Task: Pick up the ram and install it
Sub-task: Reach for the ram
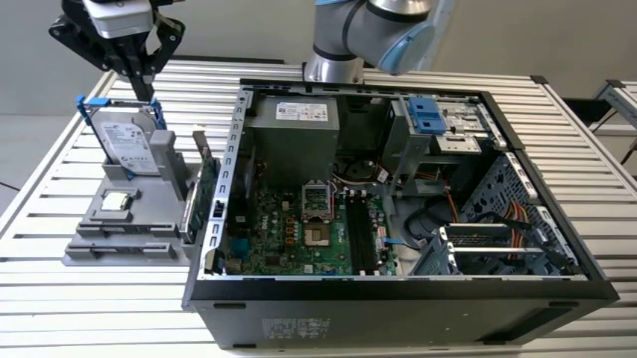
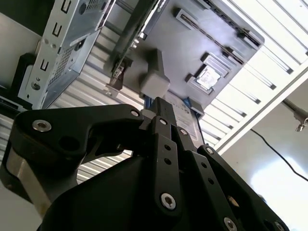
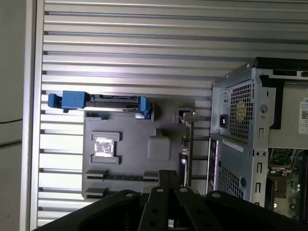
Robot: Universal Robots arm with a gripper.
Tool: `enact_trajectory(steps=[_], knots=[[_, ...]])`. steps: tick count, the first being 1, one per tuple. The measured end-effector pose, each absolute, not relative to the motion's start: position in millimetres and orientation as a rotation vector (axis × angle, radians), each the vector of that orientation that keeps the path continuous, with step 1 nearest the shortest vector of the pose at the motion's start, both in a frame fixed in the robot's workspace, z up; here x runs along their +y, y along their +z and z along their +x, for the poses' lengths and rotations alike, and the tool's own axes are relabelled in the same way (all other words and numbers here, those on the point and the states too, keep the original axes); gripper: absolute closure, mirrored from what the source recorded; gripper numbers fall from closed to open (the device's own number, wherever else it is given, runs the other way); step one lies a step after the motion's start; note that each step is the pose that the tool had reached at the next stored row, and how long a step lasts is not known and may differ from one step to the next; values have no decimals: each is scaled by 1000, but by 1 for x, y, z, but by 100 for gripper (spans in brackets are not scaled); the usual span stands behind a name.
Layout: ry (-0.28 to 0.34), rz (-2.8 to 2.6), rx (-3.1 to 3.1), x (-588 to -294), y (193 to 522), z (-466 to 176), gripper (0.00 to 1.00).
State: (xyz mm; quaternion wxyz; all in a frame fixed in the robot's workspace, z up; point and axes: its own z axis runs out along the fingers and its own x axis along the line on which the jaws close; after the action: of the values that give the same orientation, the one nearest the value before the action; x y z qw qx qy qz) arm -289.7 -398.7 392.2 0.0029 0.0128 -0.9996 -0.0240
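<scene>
claw (image 1: 145, 91) closed, empty, over hard drive (image 1: 130, 145) | ram (image 3: 125, 176) in grey fixture (image 3: 130, 125) | green board (image 1: 202, 195) between fixture and case (image 1: 398, 298)

Arm (image 1: 377, 33) cropped by exterior view's top edge; tool (image 1: 146, 93) likewise

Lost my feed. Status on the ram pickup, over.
Gripper shut, raised over the grey holder. Ram lying in the holder, not gripped. Hard drive upright nearby.

Exterior high; wrist views over fixture (image 3: 130, 130)
</scene>
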Motion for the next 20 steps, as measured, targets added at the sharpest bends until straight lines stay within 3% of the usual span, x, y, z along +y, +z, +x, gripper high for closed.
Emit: enact_trajectory(steps=[20], knots=[[-75, 46, -3132, -399, 392, -305, 100]])
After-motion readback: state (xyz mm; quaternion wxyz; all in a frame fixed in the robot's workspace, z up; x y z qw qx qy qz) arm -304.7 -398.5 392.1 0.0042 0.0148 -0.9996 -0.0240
